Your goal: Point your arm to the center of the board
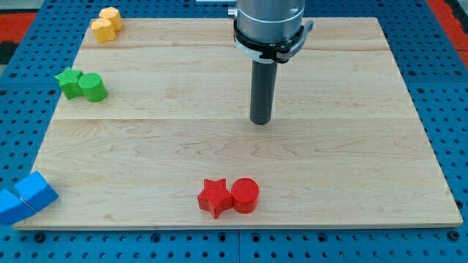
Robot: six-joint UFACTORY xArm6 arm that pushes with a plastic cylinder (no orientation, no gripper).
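My tip (pixel 260 122) is the lower end of a dark rod and rests on the wooden board (pixel 344 146) a little right of its middle. It touches no block. A red star (pixel 214 197) and a red cylinder (pixel 245 195) sit side by side near the view's bottom, well below the tip. A green star (pixel 69 82) and a green cylinder (pixel 93 88) sit together at the view's left. Two yellow blocks (pixel 107 24) sit at the top left corner. Two blue blocks (pixel 25 197) sit at the bottom left corner.
The board lies on a blue pegboard table (pixel 439 66). The arm's grey body (pixel 269 22) hangs over the board's top edge. A red patch (pixel 22 18) shows at the top left.
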